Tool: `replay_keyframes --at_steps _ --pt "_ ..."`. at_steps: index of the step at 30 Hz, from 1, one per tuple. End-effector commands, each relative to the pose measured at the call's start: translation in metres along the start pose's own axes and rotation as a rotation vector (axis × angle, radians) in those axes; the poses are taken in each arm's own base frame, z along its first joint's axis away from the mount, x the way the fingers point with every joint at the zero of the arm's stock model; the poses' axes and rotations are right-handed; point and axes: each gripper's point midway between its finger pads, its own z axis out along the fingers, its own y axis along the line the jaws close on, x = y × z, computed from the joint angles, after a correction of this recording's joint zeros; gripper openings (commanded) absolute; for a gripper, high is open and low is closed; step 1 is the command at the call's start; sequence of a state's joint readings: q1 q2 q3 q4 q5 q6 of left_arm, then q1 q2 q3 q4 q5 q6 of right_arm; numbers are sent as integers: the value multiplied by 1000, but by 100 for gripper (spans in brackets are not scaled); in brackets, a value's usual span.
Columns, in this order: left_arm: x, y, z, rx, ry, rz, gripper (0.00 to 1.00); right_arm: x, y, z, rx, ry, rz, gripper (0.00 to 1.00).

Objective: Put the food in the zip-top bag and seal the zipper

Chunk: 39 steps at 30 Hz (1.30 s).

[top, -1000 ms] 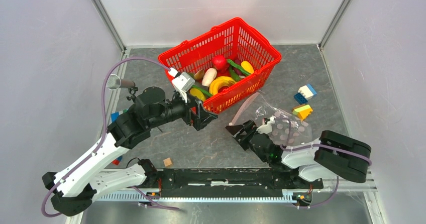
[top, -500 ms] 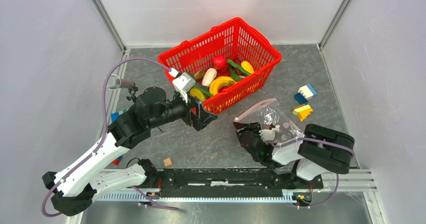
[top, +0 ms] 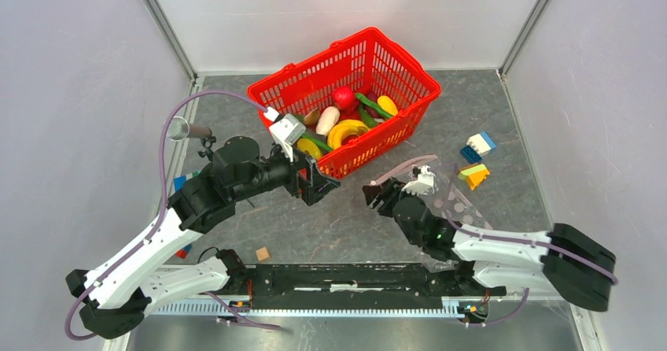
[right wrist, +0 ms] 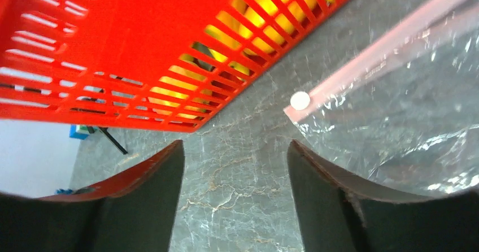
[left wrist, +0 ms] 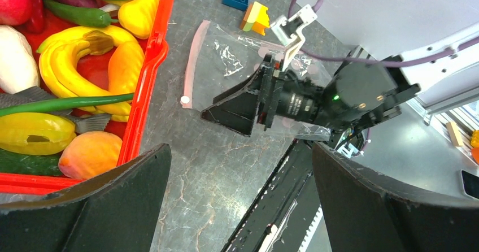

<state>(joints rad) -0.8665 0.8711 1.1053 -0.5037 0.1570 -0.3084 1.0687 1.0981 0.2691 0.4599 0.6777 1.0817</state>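
Note:
The food [top: 346,127] lies piled in the red basket [top: 393,60]: bananas [left wrist: 85,43], peppers, a red apple and a peach. The zip-top bag [top: 455,203] lies flat on the table right of the basket, partly under my right arm. Its pink zipper [top: 405,166] faces the basket, also seen in the left wrist view [left wrist: 192,60] and the right wrist view [right wrist: 384,48]. My right gripper [top: 375,193] [right wrist: 235,147] is open at the zipper's left end, with only bare table between its fingers. My left gripper [top: 326,186] [left wrist: 240,150] is wide open and holds nothing, near the basket's front wall.
Coloured bricks [top: 476,146] [top: 473,175] lie right of the bag. A small wooden cube [top: 263,253] sits near the black rail [top: 354,276] at the front edge. The basket's mesh wall [right wrist: 141,48] stands close ahead of the right gripper. White walls enclose the table.
My right arm stretched out, its elbow swinging right and nearer, and its gripper crept toward the basket with narrower jaws. The bag's mouth shifted slightly. The left arm stayed still.

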Motion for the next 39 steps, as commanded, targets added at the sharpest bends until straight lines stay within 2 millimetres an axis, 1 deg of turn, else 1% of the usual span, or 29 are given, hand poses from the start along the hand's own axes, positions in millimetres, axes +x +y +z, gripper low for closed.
replay_keyframes --at_steps 1,3,4,6,7,8,9,10,12,14,16,18,20,23,26,28,30,33,35,37,39 --pt "-6 0 -6 -6 -32 16 100 -14 -12 -17 12 81 -463 79" --pt "-6 -1 -4 0 -36 14 100 -31 -31 -19 100 56 -528 87" --pt "-6 -2 -4 5 -36 12 100 -37 -36 -17 109 50 -575 92" --pt "-6 -3 -2 13 -33 9 100 -42 -32 -10 66 62 -680 96" --pt "-5 -4 -2 16 -30 8 100 -48 -38 -6 107 56 -724 98" --pt "-5 -4 -2 17 -28 6 100 -58 -50 -3 190 37 -735 98" --pt "-5 -4 -3 19 -30 4 100 -64 -62 2 244 37 -724 98" --pt "-5 -4 -5 17 -34 2 100 -67 -68 9 255 38 -696 98" --pt "-5 -4 -6 16 -44 -2 100 -77 -84 20 302 -9 -573 98" --pt "-6 -4 -7 14 -49 -5 100 -81 -89 29 310 -50 -459 98" --pt "-6 -4 -7 16 -48 -7 100 -84 -85 38 300 -77 -374 98" --pt "-6 -5 -7 18 -45 -7 100 -90 -87 48 342 -86 -304 98" --pt "-6 -4 -8 16 -46 -6 100 -92 -88 59 370 -76 -273 98" --pt "-6 -3 -8 10 -47 -6 100 -91 -96 73 447 -44 -252 98" --pt "-4 -2 -8 5 -40 -4 100 -90 -105 81 483 -44 -298 98" --pt "-3 -1 -9 2 -38 -2 100 -86 -115 81 531 -22 -323 98" --pt "-3 0 -10 -4 -38 1 100 -77 -127 81 554 5 -335 95" --pt "-2 1 -9 -9 -37 3 100 -62 -134 84 533 44 -350 89" --pt "-2 0 -9 -5 -33 2 100 -56 -140 87 545 69 -374 80" --pt "-1 0 -9 -5 -30 0 100 -54 -143 85 555 79 -389 70" --pt "0 1 -10 -11 -26 1 100 -53 -145 84 558 92 -412 64"
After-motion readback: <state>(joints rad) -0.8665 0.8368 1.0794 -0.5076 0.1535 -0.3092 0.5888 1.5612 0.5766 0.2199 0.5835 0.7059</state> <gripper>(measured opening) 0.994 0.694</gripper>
